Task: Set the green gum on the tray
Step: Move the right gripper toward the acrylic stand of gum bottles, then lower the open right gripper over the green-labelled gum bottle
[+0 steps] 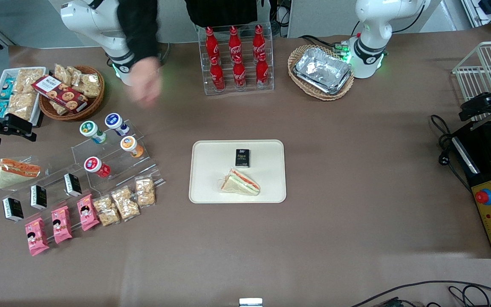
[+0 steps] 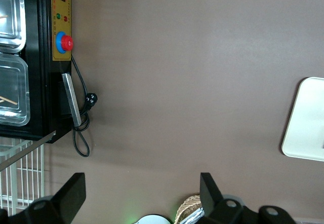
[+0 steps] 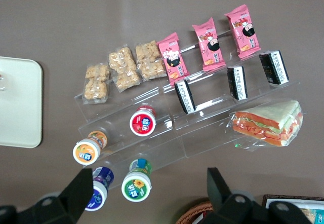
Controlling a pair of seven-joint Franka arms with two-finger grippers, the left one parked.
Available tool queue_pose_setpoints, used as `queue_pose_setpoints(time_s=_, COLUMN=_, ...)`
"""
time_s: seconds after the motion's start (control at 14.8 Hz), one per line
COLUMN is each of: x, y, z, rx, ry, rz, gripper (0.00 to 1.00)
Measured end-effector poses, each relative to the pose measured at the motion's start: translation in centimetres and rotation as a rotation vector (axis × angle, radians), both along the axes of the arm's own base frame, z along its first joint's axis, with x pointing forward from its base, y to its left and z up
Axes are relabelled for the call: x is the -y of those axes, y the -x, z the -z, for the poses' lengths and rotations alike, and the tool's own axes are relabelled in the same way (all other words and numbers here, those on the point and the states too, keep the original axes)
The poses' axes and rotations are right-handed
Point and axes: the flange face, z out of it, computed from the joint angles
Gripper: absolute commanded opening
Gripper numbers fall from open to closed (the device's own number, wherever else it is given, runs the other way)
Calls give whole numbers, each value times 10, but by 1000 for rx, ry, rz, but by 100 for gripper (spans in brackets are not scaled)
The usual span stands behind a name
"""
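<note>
The green gum [image 1: 90, 129] is a small white bottle with a green-rimmed lid on the upper step of a clear acrylic rack [image 1: 113, 157], beside the blue-lidded bottle [image 1: 114, 121]. In the right wrist view the green gum [image 3: 135, 188] lies between my open fingers, well below them. My gripper [image 3: 148, 183] is open and empty, held high above the rack; in the front view the gripper [image 1: 26, 130] shows at the working arm's end of the table. The cream tray [image 1: 211, 187] sits mid-table holding a sandwich [image 1: 240, 182] and a small black packet [image 1: 242, 157]; it also shows in the right wrist view [image 3: 17, 102].
The rack also holds orange-lidded [image 1: 130, 145] and red-lidded [image 1: 95, 165] bottles, black packets, pink packets and snack bags. A person's hand [image 1: 143, 83] hovers near the wicker snack basket [image 1: 70, 91]. A cola bottle stand [image 1: 237, 59] and a basket of foil trays [image 1: 322, 70] stand farther away.
</note>
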Motion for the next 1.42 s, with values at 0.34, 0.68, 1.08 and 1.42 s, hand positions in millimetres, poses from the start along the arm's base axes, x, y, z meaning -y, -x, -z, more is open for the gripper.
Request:
queue_pose_setpoints(time_s=0.34, x=0, y=0, z=0, rx=0, ry=0, rz=0, gripper=100)
queue_pose_setpoints(time_s=0.68, x=-1, y=3, z=-1, rx=-7, ry=-2, rz=-3, gripper=100)
queue_pose_setpoints(time_s=1.08, x=-27, y=80, z=2, rx=34, ry=-11, rz=-28, gripper=100)
queue_pose_setpoints(time_s=1.42, x=-37, y=140, z=11, rx=71, ry=-11, rz=-33, gripper=100)
